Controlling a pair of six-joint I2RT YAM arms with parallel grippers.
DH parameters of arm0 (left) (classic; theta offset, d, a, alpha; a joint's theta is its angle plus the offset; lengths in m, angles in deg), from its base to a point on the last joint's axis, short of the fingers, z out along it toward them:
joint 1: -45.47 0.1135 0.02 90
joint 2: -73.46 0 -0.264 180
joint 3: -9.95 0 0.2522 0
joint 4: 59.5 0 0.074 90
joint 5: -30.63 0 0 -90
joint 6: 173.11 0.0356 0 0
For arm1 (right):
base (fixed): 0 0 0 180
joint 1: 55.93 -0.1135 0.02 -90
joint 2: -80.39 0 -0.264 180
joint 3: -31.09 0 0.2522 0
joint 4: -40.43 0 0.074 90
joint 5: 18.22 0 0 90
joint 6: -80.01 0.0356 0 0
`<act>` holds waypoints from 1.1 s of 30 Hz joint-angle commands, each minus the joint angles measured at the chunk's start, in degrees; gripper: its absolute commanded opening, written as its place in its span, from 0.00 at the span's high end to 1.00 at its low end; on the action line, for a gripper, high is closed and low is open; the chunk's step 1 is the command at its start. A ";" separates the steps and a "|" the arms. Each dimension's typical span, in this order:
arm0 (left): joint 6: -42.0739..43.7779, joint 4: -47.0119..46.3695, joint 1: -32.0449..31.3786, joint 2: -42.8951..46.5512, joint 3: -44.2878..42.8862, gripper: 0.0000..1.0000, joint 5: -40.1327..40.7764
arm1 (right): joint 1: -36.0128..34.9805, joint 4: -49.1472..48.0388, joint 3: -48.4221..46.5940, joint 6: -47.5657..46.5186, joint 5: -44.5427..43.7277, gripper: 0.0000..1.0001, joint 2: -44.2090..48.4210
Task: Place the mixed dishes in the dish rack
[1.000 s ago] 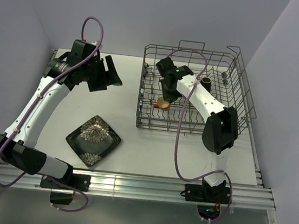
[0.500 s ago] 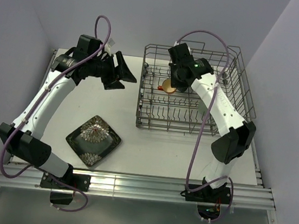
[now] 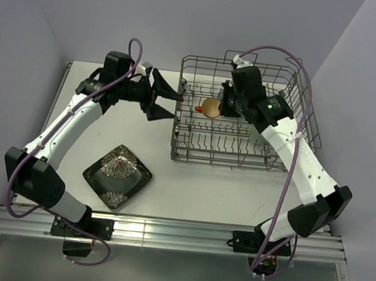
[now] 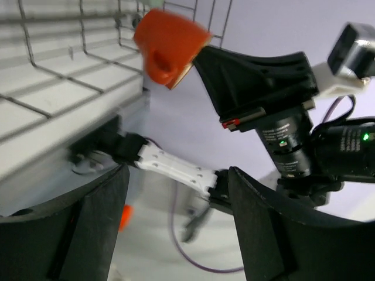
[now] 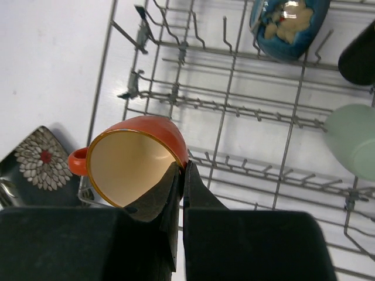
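Observation:
The small orange cup (image 3: 210, 107) hangs tilted over the left part of the dish rack (image 3: 291, 136), and my right gripper (image 3: 222, 105) is shut on its rim. In the right wrist view the orange cup (image 5: 137, 157) shows its cream inside, with the right gripper (image 5: 182, 171) pinching its wall. My left gripper (image 3: 177, 106) stands open just outside the rack's left wall, pointing at the cup. From the left wrist the orange cup (image 4: 169, 42) shows above the open left gripper (image 4: 176, 234). The dark square plate (image 3: 117, 176) lies on the table, front left. A pale green cup (image 5: 353, 141) lies in the rack.
Below the right wrist, a blue patterned dish (image 5: 286, 17) and a dark cup (image 5: 360, 58) sit at the rack's far side. Rows of upright tines (image 5: 234, 108) fill the rack floor. White walls close in the table on the left, back and right.
The right arm has lifted the orange cup almost straight up from the rack. The left gripper has swung right, up to the rack's left wall.

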 commanded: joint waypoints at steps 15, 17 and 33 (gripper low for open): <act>-41.99 -39.09 -2.51 9.85 22.15 0.26 -6.00 | -2.37 -16.95 6.31 -1.89 6.27 1.00 9.99; -46.48 -42.19 -3.21 10.20 24.17 0.26 -5.12 | -2.63 -18.09 6.93 -1.80 6.54 1.00 10.78; -53.95 -49.58 -4.09 7.13 24.36 0.42 -3.71 | -4.04 -23.89 10.88 0.57 11.98 1.00 14.30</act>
